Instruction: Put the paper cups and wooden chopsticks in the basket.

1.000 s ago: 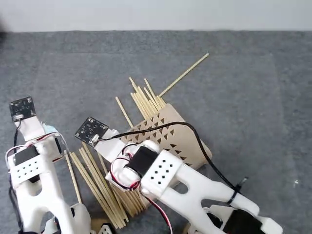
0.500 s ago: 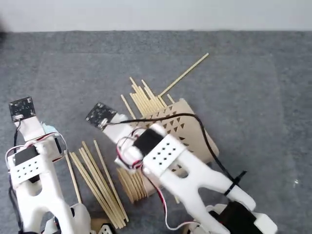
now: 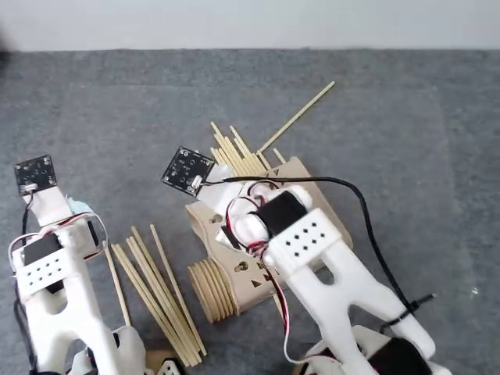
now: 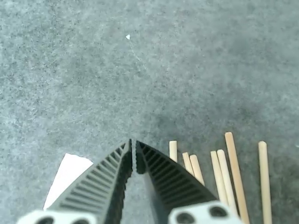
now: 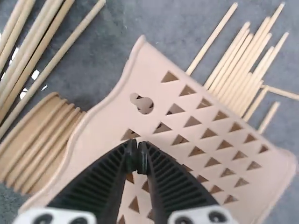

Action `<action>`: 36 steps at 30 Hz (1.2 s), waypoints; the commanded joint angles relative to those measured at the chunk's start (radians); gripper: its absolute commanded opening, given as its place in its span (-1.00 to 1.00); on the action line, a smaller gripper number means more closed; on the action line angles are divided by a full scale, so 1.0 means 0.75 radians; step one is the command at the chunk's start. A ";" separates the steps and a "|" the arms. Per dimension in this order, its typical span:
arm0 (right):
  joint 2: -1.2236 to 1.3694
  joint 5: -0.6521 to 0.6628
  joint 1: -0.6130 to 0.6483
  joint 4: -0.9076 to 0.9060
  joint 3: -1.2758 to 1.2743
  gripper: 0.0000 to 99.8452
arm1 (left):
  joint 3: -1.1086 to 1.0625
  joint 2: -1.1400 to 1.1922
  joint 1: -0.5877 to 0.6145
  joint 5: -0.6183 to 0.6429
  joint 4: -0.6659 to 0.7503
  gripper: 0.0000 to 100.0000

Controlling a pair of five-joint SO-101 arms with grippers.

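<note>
Looking down, we see the basket [image 3: 205, 223] lying on its side on the grey mat [image 3: 406, 156], with a stack of paper cups [image 3: 212, 291] at its near end, perhaps partly inside. The right gripper [image 5: 137, 156] hangs over the perforated wall, jaws closed together with nothing between them. The left gripper [image 4: 133, 145] is likewise closed and empty over bare mat, just beside loose wooden chopsticks [image 4: 224, 161]; more fan out beyond the basket.
</note>
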State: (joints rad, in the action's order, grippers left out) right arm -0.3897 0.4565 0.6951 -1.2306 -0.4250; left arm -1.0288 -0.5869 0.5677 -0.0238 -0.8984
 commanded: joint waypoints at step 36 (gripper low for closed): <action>-0.717 -0.291 -0.924 -0.451 0.031 -0.98 | 0.527 -0.055 -0.726 0.966 -0.561 -0.71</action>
State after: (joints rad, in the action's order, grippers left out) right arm -0.9175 0.2493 0.0368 -1.5881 -0.4204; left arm -0.6805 -0.5869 0.0813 0.6360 -1.3111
